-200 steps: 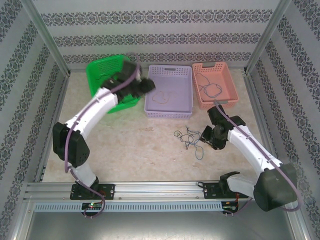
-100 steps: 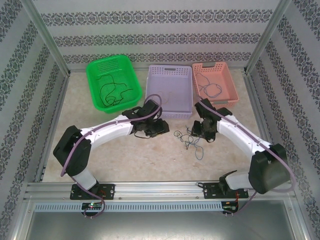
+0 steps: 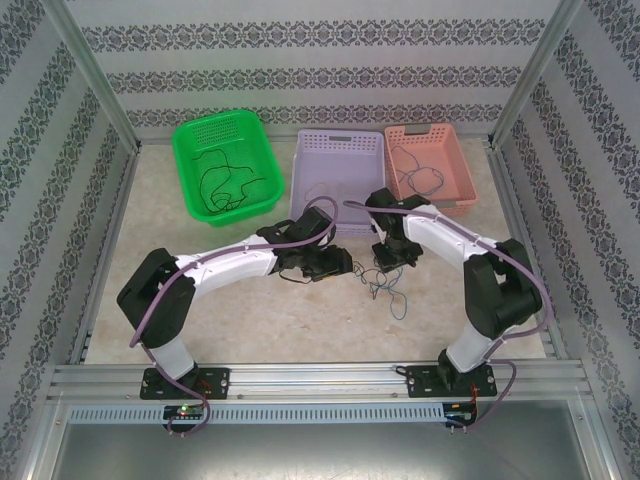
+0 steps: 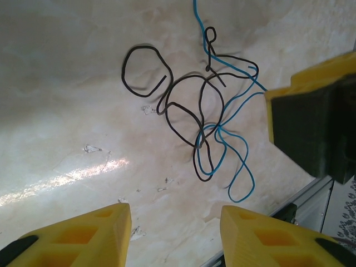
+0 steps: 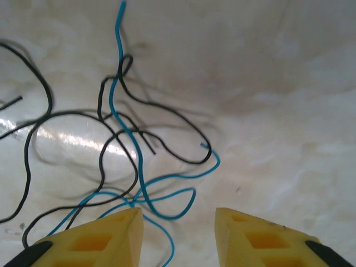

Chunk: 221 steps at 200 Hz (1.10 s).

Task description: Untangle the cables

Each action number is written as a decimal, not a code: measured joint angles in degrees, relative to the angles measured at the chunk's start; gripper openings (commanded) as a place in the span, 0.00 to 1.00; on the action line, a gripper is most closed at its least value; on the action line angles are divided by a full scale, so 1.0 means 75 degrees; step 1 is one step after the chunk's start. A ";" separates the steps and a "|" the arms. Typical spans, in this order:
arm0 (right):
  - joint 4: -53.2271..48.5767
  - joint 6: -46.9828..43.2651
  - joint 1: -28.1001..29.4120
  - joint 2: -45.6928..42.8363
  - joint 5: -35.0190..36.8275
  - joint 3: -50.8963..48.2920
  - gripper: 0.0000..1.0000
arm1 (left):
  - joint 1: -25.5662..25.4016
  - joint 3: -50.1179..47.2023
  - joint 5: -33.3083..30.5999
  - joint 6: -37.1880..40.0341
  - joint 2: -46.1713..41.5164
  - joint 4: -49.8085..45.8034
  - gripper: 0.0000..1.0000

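Fingers (image 4: 105,231) of the left gripper (image 4: 175,222) stand parted with nothing between them, and the right gripper (image 5: 178,222) gapes empty too. Both hover low over the one table (image 3: 250,320). Three baskets line its far side: a green basket (image 3: 200,130), a purple basket (image 3: 340,142) and a pink basket (image 3: 425,131). The cables (image 4: 200,128), one tangle of black and blue strands, lie on the table between the two grippers. One black cable (image 3: 225,185) lies in the green basket, and one thin cable (image 3: 420,175) in the pink.

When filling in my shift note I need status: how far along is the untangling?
Done: a black cable lies in the green basket, a thin cable in the pink basket. In hand: nothing yet; left gripper and right gripper hover open over the black-and-blue tangle on the table. Remaining: separating that tangle.
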 measured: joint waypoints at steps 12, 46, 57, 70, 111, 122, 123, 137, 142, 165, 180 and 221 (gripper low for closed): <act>-0.0058 -0.0122 0.0090 0.0306 0.0137 0.0283 0.39 | 0.0000 -0.0003 0.0055 0.0020 0.0032 0.0035 0.48; -0.0099 -0.0242 0.0280 0.0930 0.0216 0.0405 0.34 | 0.0000 -0.0017 0.0131 0.0023 0.0122 0.0169 0.48; -0.0111 -0.0251 0.0286 0.0968 0.0259 0.0405 0.27 | 0.0000 -0.0038 0.0140 0.0023 0.0122 0.0187 0.49; -0.0111 -0.0277 0.0283 0.0968 0.0329 0.0414 0.14 | 0.0000 -0.0105 0.0140 0.0023 0.0122 0.0245 0.50; -0.0111 -0.0149 0.0283 0.0877 0.0388 0.0420 0.00 | -0.0050 -0.0216 0.0140 -0.0055 0.0280 0.0522 0.60; -0.0117 -0.0114 0.0286 0.0691 0.0373 0.0393 0.00 | -0.0073 -0.0224 0.0137 -0.0178 0.0358 0.0708 0.62; -0.0119 -0.0108 0.0283 0.0673 0.0376 0.0391 0.00 | -0.0073 -0.0227 0.0137 -0.0189 0.0367 0.0723 0.62; -0.0140 -0.0061 0.0286 0.0277 0.0353 0.0309 0.00 | -0.0087 -0.0248 0.0131 -0.0452 0.0487 0.1043 0.63; -0.0152 -0.0044 0.0286 0.0131 0.0347 0.0271 0.00 | -0.0093 -0.0248 0.0125 -0.0548 0.0530 0.1142 0.63; -0.0221 0.0085 0.0297 -0.0516 0.0318 0.0052 0.00 | -0.0093 -0.0213 0.0041 -0.0994 0.0726 0.1463 0.63; -0.0280 0.0146 0.0300 -0.0825 0.0254 -0.0079 0.00 | -0.0093 -0.0041 0.0041 -0.1207 0.0985 0.1510 0.62; -0.0481 0.0396 0.0335 -0.1416 0.0000 -0.0219 0.00 | -0.0140 0.0831 -0.0079 -0.1352 0.1906 0.1367 0.40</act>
